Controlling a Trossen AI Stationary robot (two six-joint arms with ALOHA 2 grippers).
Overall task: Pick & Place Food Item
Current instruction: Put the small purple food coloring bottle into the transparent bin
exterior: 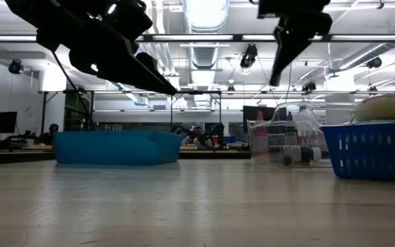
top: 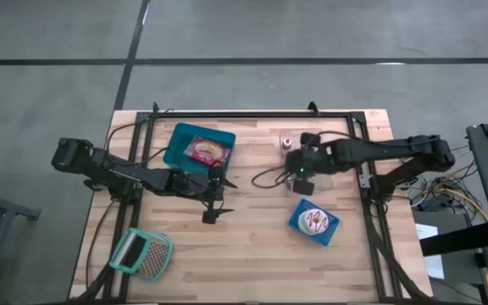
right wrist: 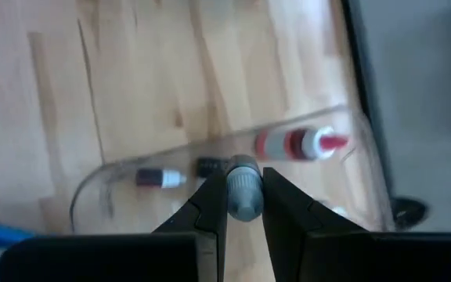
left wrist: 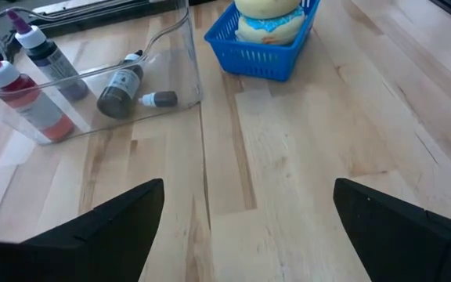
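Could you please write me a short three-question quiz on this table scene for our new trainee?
1. True or false: the left gripper is open and holds nothing.
2. What is pinched in the right gripper?
3. Which container holds the frosted donut: A, teal tray; B, blue basket; C, clear bin?

Key: 1 true. 2 a small bottle, held above the clear bin. 3 B.
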